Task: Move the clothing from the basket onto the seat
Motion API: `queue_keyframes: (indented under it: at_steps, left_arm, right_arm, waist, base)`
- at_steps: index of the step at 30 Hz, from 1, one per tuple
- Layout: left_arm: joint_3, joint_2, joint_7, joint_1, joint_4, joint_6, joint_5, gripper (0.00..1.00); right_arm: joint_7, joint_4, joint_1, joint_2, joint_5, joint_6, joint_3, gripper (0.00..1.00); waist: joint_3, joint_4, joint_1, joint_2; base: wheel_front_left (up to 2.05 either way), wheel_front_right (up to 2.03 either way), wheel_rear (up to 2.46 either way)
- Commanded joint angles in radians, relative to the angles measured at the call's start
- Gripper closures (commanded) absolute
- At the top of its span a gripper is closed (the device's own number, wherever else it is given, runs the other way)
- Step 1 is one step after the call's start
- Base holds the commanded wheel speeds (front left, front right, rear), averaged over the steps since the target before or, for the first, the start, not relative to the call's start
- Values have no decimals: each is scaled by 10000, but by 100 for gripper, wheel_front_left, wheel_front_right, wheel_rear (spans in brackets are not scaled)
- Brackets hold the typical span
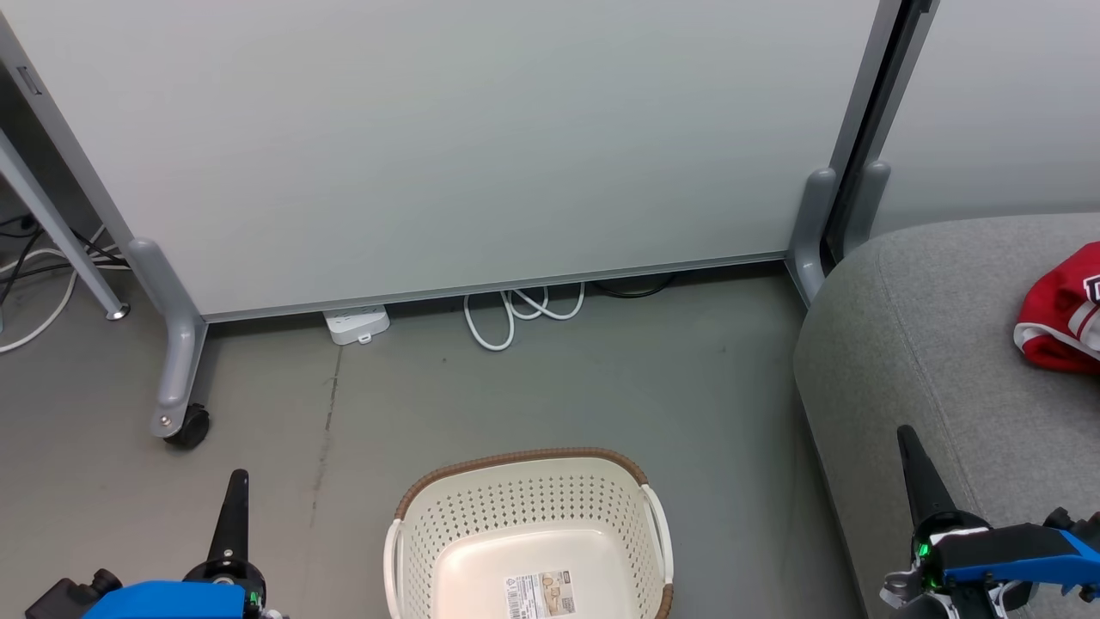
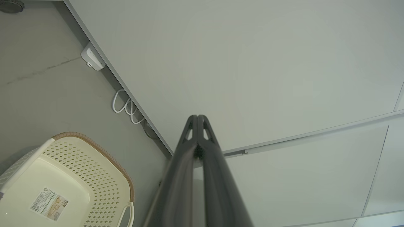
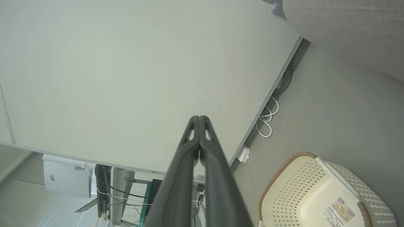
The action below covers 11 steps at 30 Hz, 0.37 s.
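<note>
The cream basket [image 1: 447, 516] stands on the floor at the bottom middle of the head view, holding just a paper label [image 1: 540, 595]. It also shows in the left wrist view as the basket [image 2: 94, 164] and in the right wrist view as the basket [image 3: 284, 189]. Red clothing [image 1: 1061, 314] with white edging lies on the grey seat [image 1: 928, 344] at the right edge. My left gripper [image 1: 238, 481] is shut, left of the basket, its tips [image 2: 197, 118] pressed together. My right gripper [image 1: 906, 434] is shut over the seat's front corner, holding nothing, tips [image 3: 199, 118] together.
A pale partition panel [image 1: 447, 137] on grey castor feet [image 1: 176, 378] stands behind the basket. A white power strip [image 1: 356, 324] and a coiled white cable [image 1: 516, 311] lie at its base. More cables [image 1: 34, 258] trail at the far left.
</note>
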Motion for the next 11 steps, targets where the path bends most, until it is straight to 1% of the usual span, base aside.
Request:
queue_keyframes:
  at_steps: [1, 11]
  left_arm:
    - [99, 33, 71, -232, -114, -55, -213, 100]
    - [214, 25, 270, -264, -229, -60, -943, 100]
  right_arm:
    - [44, -17, -214, 13, 266, 1, -22, 100]
    - [96, 56, -314, 24, 1110, 1, -50, 100]
  waist:
    - [4, -10, 0, 0]
    - [24, -70, 0, 0]
  base:
    - [0, 0, 0]
    - [0, 0, 0]
